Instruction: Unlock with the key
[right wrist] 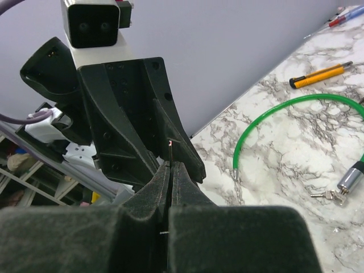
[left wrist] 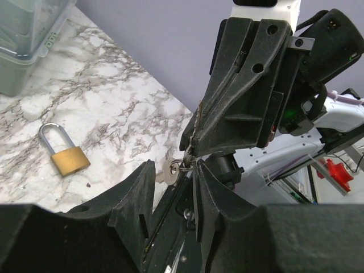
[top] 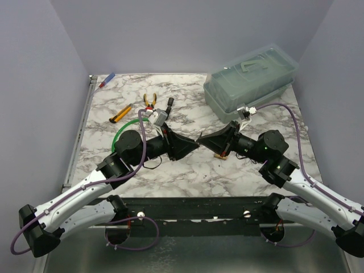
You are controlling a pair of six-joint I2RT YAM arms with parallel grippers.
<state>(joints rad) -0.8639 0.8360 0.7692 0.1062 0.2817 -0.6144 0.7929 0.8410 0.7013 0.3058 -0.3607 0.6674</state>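
Fingers of the left tool (left wrist: 173,173) are held slightly apart above the desk (top: 227,176). At the meeting tips, the key (left wrist: 182,164) is pinched in the right tool (right wrist: 170,168), whose fingers are pressed closed. The brass padlock (left wrist: 65,157) is laid flat beneath.

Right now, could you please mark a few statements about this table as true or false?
1. The brass padlock lies on the table, held by nothing. True.
2. The right gripper is wide open. False: its fingers are shut, pinching a small metal ring.
3. The clear plastic box has no lid. False: its lid is on.
4. The left gripper is open. True.
5. The green cord wraps around the padlock. False: it lies apart, near the yellow utility knife.
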